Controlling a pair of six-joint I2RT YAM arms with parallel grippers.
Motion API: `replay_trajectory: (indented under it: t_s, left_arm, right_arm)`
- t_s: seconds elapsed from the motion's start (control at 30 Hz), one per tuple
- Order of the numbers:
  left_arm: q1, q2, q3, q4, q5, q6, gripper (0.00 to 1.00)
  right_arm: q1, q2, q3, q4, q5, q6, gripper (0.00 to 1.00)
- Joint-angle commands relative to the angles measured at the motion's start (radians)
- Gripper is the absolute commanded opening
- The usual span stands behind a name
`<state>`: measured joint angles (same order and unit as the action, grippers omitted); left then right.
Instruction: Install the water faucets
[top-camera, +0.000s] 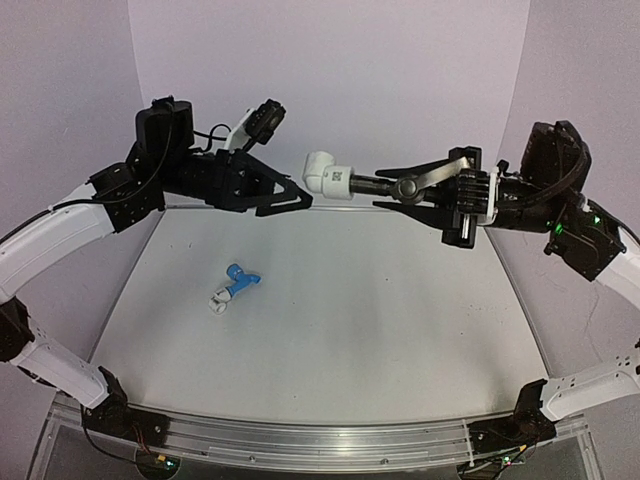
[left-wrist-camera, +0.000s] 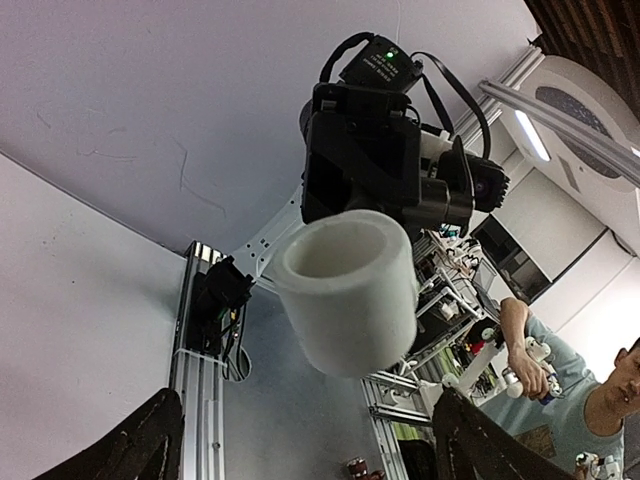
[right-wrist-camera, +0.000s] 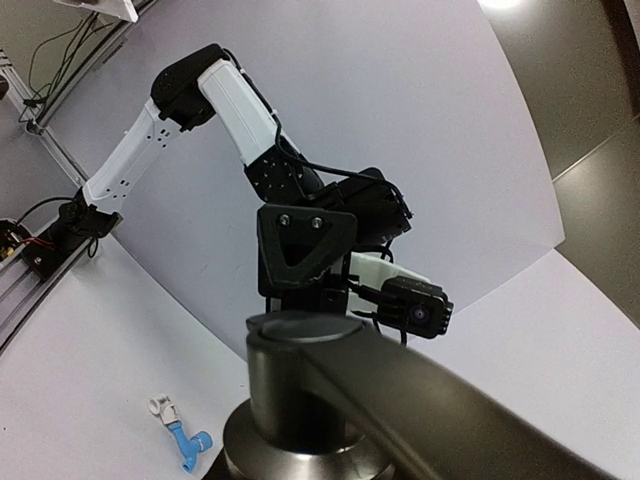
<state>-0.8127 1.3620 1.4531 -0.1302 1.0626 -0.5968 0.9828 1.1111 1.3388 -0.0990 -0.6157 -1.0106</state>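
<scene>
Above the white table (top-camera: 380, 300), the right gripper (top-camera: 380, 188) clenches its two fingers on the dark metal faucet (top-camera: 390, 186) and holds it level in mid-air, lever handle (top-camera: 440, 170) on the upper side. A white elbow fitting (top-camera: 328, 175) sits on the faucet's free end, its open mouth turned crosswise to the faucet. The left gripper (top-camera: 300, 195) faces it from the other side with its fingers (left-wrist-camera: 140, 445) spread apart and grasping nothing; its tips are just beside the fitting, and the left wrist view shows the fitting between the two fingers without contact. The light blue faucet (top-camera: 240, 278) lies on the table below and left of the two grippers, well apart from both, with a small white fitting (top-camera: 220, 298) at its near end
</scene>
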Motion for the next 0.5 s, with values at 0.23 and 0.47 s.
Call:
replay_trajectory:
  t_s: [0.23,0.47]
  left_arm:
    - [-0.011,0.063,0.08,0.118,0.06,-0.067,0.8]
    - [-0.044,0.083,0.101,0.12,0.086,-0.049,0.7]
  right_arm:
    - [0.018,0.023,0.013,0.059,-0.043,-0.019,0.0]
    - [0.022,0.037,0.009,0.048,-0.045,-0.011,0.0]
